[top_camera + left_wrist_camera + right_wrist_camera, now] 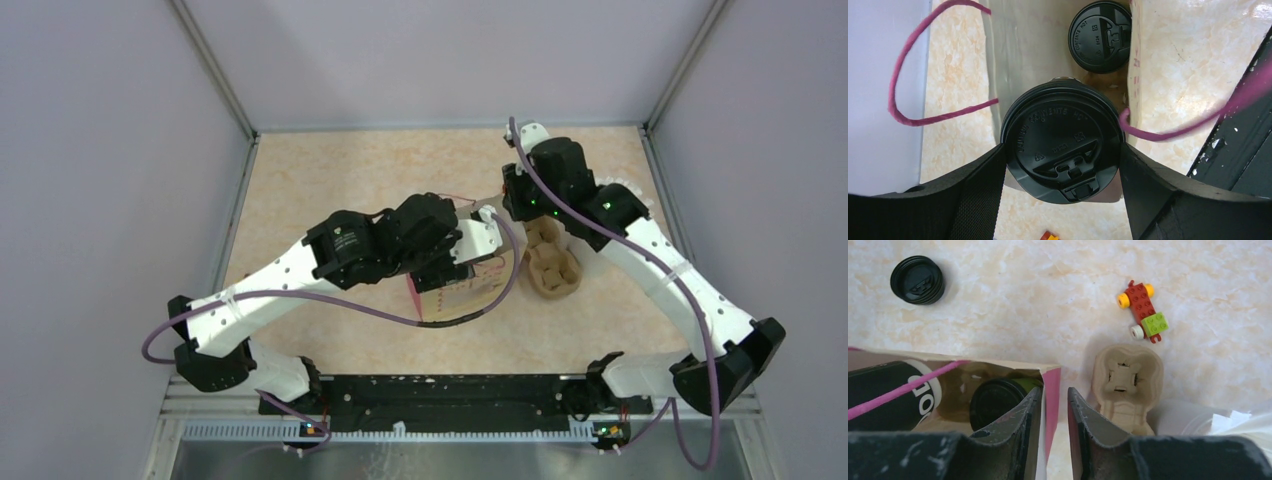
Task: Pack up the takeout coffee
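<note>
1 cup (pixel 1100 37) sits in the bag (pixel 1023 50); left gripper (pixel 1063 155) clamps the other cup (pixel 1063 127); right gripper (pixel 1054 392) straddles the bag wall, fingers slightly apart.

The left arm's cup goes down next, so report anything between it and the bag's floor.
Nothing visible blocks it. The left end effector holds the lidded black paper cup over the open pale paper bag; the second such cup sits at the bag's far end. A pink string handle beside the lid might snag.
</note>
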You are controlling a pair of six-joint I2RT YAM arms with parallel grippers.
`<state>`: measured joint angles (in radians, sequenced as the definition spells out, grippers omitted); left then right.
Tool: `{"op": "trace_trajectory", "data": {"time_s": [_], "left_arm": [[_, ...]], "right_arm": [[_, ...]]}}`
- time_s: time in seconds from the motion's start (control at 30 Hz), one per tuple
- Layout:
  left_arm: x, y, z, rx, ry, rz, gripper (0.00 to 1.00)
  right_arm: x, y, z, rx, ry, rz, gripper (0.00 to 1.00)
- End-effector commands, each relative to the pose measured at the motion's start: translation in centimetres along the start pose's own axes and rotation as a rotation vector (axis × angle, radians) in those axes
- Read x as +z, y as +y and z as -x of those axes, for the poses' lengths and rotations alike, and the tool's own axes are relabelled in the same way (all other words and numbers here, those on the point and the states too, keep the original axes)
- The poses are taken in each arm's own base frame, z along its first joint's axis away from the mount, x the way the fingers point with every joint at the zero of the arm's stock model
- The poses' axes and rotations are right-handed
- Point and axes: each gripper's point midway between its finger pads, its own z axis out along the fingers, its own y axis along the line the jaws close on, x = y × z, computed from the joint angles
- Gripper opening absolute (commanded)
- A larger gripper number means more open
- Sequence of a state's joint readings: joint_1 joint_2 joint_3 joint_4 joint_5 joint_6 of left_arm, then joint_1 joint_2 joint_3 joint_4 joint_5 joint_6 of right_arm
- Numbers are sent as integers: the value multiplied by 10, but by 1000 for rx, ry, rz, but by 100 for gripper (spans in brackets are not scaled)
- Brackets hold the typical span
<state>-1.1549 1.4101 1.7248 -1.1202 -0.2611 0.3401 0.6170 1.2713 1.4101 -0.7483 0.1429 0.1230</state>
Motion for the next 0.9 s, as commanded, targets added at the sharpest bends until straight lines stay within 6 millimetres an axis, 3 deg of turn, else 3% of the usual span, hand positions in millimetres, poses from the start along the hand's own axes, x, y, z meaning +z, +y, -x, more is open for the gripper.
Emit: {"op": "trace_trajectory", "data": {"time_s": [0.0,0.2,0.33,0.37,0.6,0.77,0.87], "left_arm": [[-2,8,10,-8,-55,43,66],[2,5,2,-13,-43,43,66],[2,12,-3,-28,-39,68,66],[1,16,-6,-31,-38,76,66],[-12,28,-9,-44,-47,84,66],[-19,14,-12,-45,-32,-4,65],[-22,6,-16,-54,-39,-34,65]], "right_arm": [[-6,12,19,-33,-45,82,26],[2,21,12,-6,-29,121,25],[7,22,15,-15,-60,129,1],[7,23,18,-9,-77,131,0],[-7,41,25,12,-161,205,0],[-19,60,0,-36,-199,261,0],[-23,59,-10,-44,-208,251,0]]}}
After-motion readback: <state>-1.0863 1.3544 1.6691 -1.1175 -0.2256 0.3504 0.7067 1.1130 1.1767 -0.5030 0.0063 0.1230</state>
